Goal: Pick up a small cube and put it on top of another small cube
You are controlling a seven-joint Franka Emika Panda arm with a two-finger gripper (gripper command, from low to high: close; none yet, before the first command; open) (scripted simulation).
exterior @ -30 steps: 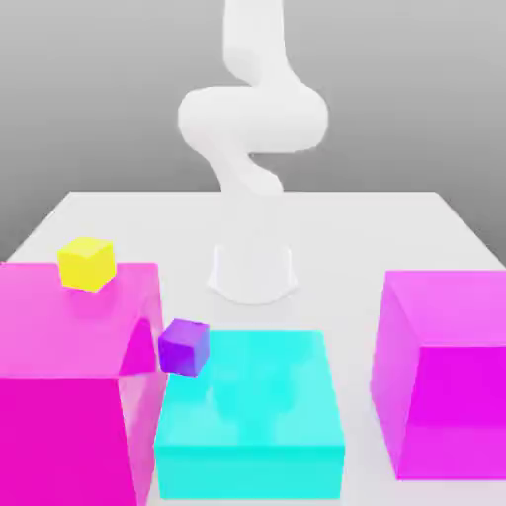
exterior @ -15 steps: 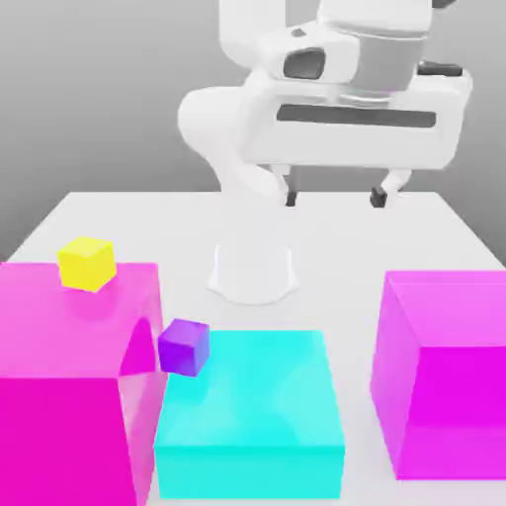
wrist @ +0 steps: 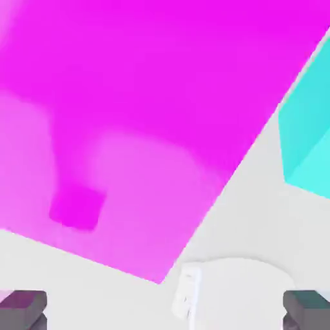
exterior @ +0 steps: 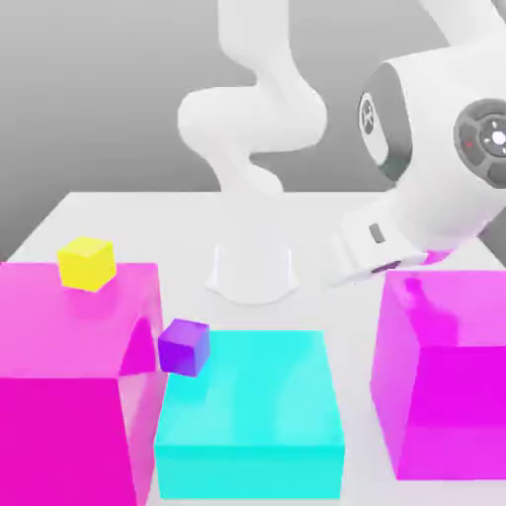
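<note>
Small cube to be lifted cannot be placed in any direction from the gripper (wrist: 165, 310), which is held spread wide near the magenta block (exterior: 460, 385), well apart from the yellow cube (exterior: 86, 265) and purple cube (exterior: 184, 348) toward the exterior view's left.
</note>
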